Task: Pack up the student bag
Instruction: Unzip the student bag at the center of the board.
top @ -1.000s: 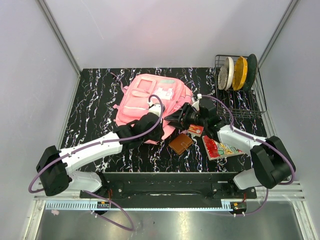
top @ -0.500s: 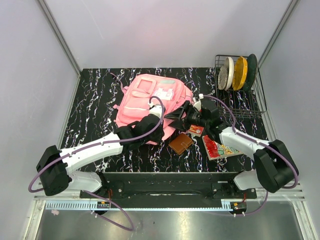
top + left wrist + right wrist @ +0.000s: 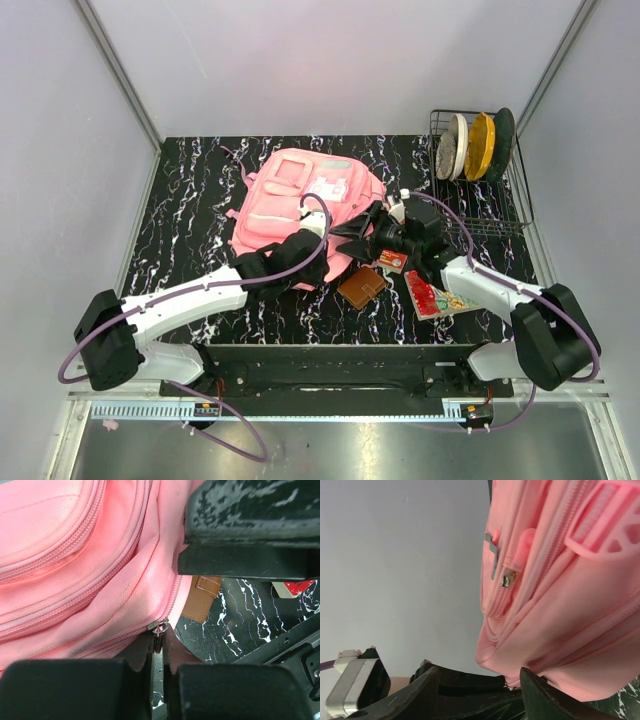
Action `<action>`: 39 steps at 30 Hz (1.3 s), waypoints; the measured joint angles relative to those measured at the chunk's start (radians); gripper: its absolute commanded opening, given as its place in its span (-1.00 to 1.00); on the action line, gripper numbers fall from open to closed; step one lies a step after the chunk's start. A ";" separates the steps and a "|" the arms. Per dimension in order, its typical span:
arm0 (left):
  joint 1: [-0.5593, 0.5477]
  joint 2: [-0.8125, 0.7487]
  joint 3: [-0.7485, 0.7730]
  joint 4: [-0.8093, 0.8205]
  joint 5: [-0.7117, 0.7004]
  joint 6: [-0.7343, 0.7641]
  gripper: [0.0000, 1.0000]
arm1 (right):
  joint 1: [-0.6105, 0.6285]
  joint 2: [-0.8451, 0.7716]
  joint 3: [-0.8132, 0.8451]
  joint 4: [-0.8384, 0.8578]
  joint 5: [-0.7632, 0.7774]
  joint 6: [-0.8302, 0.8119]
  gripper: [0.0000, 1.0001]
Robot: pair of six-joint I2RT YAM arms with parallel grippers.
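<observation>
The left end effector point(image 3: 159, 680) is clamped tight on the zip pull point(image 3: 158, 650) at the near edge of the bag point(image 3: 300, 195). The right end effector point(image 3: 480, 695) stands spread wide at the bag's right side, gripping nothing. The pink bag lies flat mid-tabletop point(image 3: 190, 220), with a brown wallet point(image 3: 362, 287) just off its near-right corner and a dish rack point(image 3: 500, 215) at the far right.

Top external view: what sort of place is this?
Probably a robot test cell: plain grey panel walls, black marbled tabletop, staged props like soft pink fabric backpack and black wire dish rack.
</observation>
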 measured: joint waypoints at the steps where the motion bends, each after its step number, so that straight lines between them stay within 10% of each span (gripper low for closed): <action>1: 0.000 0.000 0.000 0.000 0.000 0.000 -1.00 | 0.000 0.004 -0.005 -0.002 0.001 0.001 0.42; 19: -0.004 0.000 0.000 -0.002 0.008 0.032 -1.00 | 0.001 0.061 0.033 -0.096 0.051 -0.054 0.08; 27: -0.006 0.000 0.000 0.004 0.015 0.055 -1.00 | 0.004 0.106 0.046 -0.064 0.044 -0.055 -1.00; 39: -0.029 -0.049 -0.027 -0.011 -0.063 0.034 -1.00 | -0.090 0.072 0.073 -0.195 -0.015 -0.147 -1.00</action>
